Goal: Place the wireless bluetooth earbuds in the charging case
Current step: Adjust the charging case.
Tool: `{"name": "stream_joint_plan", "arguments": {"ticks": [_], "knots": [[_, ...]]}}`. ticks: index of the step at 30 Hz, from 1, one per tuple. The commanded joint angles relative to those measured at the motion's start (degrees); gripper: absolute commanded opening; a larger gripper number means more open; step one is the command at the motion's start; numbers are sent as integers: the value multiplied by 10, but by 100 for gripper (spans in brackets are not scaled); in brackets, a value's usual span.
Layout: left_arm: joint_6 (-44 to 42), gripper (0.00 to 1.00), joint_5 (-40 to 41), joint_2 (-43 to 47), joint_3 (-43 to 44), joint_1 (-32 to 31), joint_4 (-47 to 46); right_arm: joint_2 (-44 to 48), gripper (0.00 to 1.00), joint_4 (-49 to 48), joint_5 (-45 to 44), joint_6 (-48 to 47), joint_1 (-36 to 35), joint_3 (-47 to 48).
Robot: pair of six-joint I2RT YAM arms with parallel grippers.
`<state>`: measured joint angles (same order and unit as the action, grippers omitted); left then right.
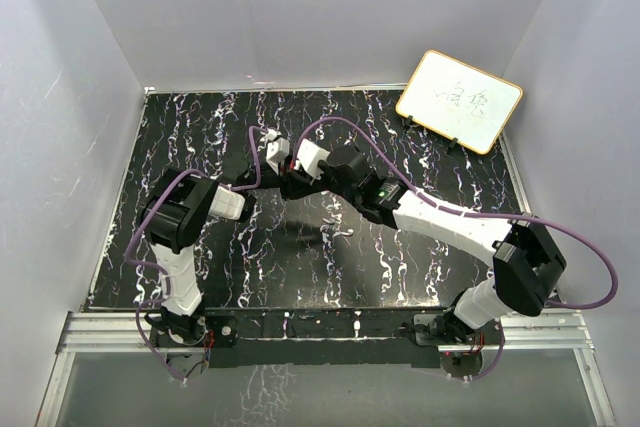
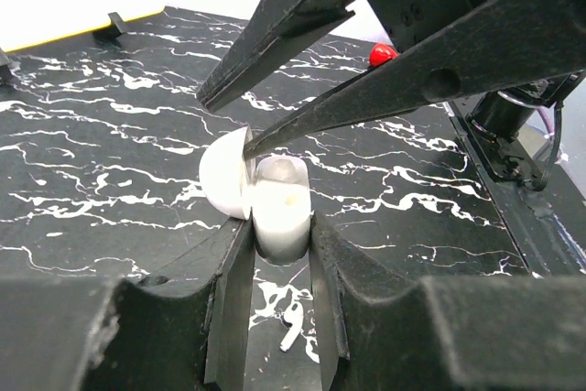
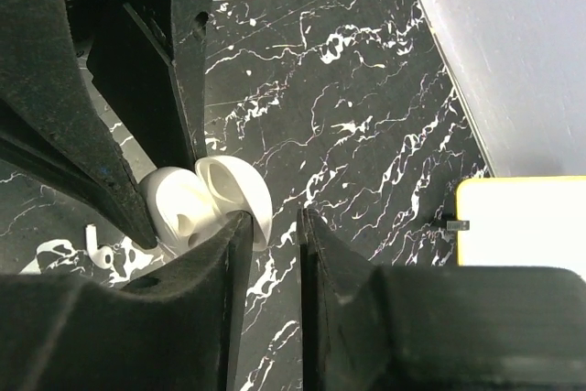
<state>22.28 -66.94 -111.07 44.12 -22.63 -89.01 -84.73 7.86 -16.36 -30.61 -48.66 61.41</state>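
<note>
1. Nearest the left wrist lens: left gripper, fingers clamped on either side of the charging case, which is held upright between them.
2. Charging case: small, white and glossy, with a rounded body. Lid swung open, standing on edge beside the body.
3. Shown from the left wrist only: right gripper reaching in from above, long black fingers a little apart, lower tip touching the lid's upper rim. Small red object beyond those fingers.
4. Shown from the right wrist only: the case's inner side, with hollow white cups in body and lid. Right gripper's own fingers separated by a narrow gap with nothing in it, one finger against the lid's edge.
5. Earbud: one, white, with a stem, lying on the black marbled table beneath the case and visible in both wrist views. Second earbud not made out.
6. Top view: both arms meeting over mid-table with the case itself hidden. Yellow-framed whiteboard propped at the far right corner.
</note>
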Motion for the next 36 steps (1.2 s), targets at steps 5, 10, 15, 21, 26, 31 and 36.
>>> {"name": "stream_joint_plan", "arguments": {"ticks": [5, 10, 15, 21, 26, 31, 36], "knots": [[17, 0, -55, 4, -7, -10, -132, 6, 29, -55, -2, 15, -4, 48], [2, 0, -56, 13, -12, -10, -132, 4, 32, -57, -18, 21, -4, 58], [-9, 0, -55, 12, -7, -10, -133, 23, 36, -66, -26, 31, -2, 60], [-12, 0, -53, 10, 2, -8, -133, 41, 38, -60, -38, 50, 2, 69], [-12, 0, -49, 4, 9, -1, -133, 64, 41, -59, -27, 86, 14, 70], [-12, 0, -43, 2, 11, 4, -133, 76, 42, -56, -24, 100, 21, 71], [-21, 0, -5, 8, 3, 13, -126, 68, 45, -39, -65, 160, 38, 82]]}}
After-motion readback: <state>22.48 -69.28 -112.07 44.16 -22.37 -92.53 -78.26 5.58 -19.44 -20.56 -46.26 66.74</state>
